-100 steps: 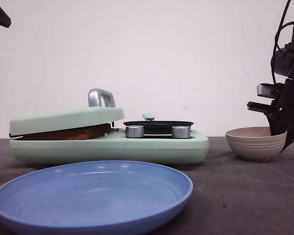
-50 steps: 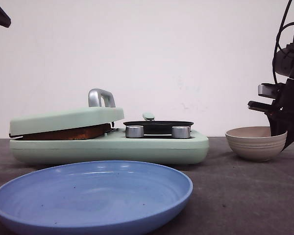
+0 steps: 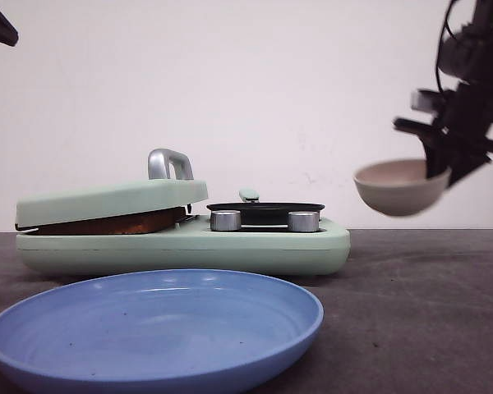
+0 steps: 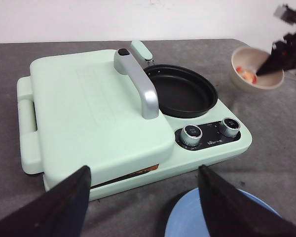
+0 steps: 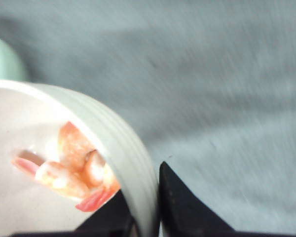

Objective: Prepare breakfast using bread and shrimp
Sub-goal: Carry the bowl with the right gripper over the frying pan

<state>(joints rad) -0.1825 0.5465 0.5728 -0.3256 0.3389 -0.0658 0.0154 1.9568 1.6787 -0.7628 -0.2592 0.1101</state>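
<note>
My right gripper (image 3: 440, 167) is shut on the rim of a beige bowl (image 3: 397, 188) and holds it in the air, to the right of the mint-green cooker (image 3: 255, 246). Orange-pink shrimp (image 5: 74, 170) lie inside the bowl (image 5: 121, 138), with one finger inside the wall and one outside; the right gripper (image 5: 144, 197) pinches it. The bread (image 3: 119, 223) shows only as a brown edge under the cooker's shut lid (image 4: 93, 113). My left gripper (image 4: 144, 169) hangs open over the cooker's near side with nothing in it.
A black round pan (image 4: 183, 92) sits in the cooker's right half, behind two silver knobs (image 4: 192, 133). A large blue plate (image 3: 160, 324) lies on the dark table in front of the cooker. A silver handle (image 3: 169, 162) stands on the lid.
The right gripper has lifted the bowl off the table and carried it up and left, toward the cooker. Left arm, cooker and plate have not moved.
</note>
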